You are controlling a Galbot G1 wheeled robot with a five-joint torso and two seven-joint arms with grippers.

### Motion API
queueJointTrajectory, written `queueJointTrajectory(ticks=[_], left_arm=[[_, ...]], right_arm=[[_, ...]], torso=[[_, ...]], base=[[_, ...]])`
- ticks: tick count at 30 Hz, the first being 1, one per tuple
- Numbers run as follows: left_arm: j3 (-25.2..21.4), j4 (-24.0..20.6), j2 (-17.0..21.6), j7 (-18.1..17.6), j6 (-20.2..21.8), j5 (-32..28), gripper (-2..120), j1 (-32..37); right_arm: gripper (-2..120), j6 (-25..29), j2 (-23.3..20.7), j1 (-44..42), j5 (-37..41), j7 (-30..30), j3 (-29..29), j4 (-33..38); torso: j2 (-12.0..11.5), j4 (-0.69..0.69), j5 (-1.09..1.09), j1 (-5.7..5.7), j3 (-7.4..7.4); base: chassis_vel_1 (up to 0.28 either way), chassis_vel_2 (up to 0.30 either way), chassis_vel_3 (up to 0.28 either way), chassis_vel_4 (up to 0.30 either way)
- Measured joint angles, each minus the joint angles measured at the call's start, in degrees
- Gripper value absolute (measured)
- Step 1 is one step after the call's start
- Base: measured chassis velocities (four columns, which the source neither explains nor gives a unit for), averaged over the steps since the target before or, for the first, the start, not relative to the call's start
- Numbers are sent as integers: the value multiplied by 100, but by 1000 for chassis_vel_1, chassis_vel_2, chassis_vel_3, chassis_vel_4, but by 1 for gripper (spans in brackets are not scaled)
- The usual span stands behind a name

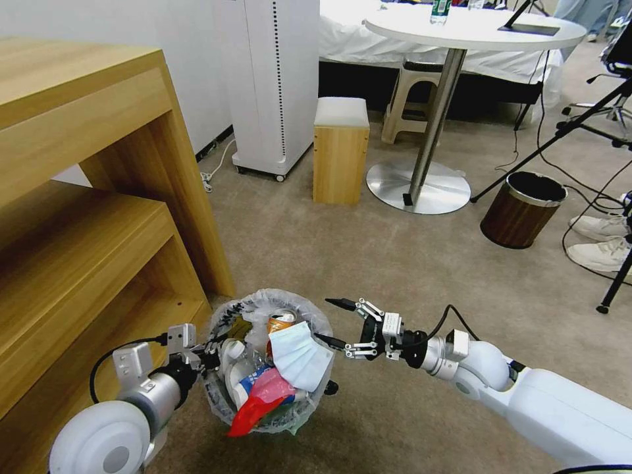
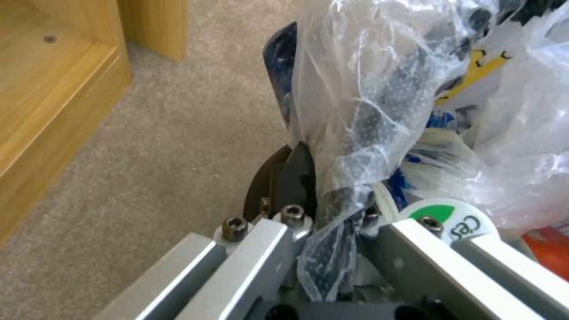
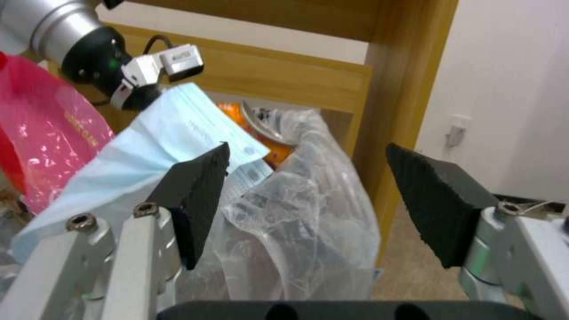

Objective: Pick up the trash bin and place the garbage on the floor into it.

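Beige carpet (image 1: 368, 257) underfoot, wooden shelf (image 1: 85, 217) on the left, and the trash bin (image 1: 309, 316) sits between both arms, stuffed with garbage (image 1: 299, 359). Left end effector (image 1: 214, 355) pinches the bin's bagged rim; right end effector (image 1: 336, 322) hovers just beside the other rim, fingers spread wide.

The trash bin (image 1: 270, 368) stands on the floor (image 1: 395, 263) just right of the wooden shelf (image 1: 85, 217), with garbage (image 1: 289, 368) in it. The left gripper (image 1: 214, 355) is at its left rim, the right gripper (image 1: 336, 324) just to its right.
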Motion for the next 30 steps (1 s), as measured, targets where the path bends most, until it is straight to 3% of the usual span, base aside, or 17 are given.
queueJointTrajectory(ticks=[7,14,17,18,20,23,28,30], left_arm=[[-8,175,32,10,-3,-15,0,-68],[3,238,34,8,-3,-26,0,-76],[-5,248,12,7,-2,-12,0,-81],[-5,248,12,7,-2,-12,0,-81],[-3,255,-32,12,-2,3,0,-101],[-11,248,-98,30,-3,53,0,-82],[-92,149,-254,69,-9,188,0,38],[-102,143,-272,72,-14,207,0,50]], right_arm=[[69,26,-123,-436,205,-9,568,143],[69,-16,-351,-1031,667,-25,1692,320],[69,-57,-536,-1581,718,30,2508,366],[69,-57,-536,-1581,718,30,2508,366],[69,-72,-646,-2172,707,338,3117,403],[69,-62,-662,-2548,671,765,3370,381],[72,-400,-601,-2850,466,1850,3455,305],[71,-529,-594,-2901,476,2026,3459,321]], torso=[[0,-1,0,0,0],[0,0,0,0,0],[0,1,0,0,0],[0,1,0,0,0],[0,-2,2,0,-1],[0,-5,1,0,0],[0,0,1,0,0],[0,1,2,0,0]], base=[[0,0,0,0],[0,0,0,0],[0,0,0,0],[0,0,0,0],[0,0,0,0],[0,0,0,0],[0,0,0,0],[0,0,0,0]])
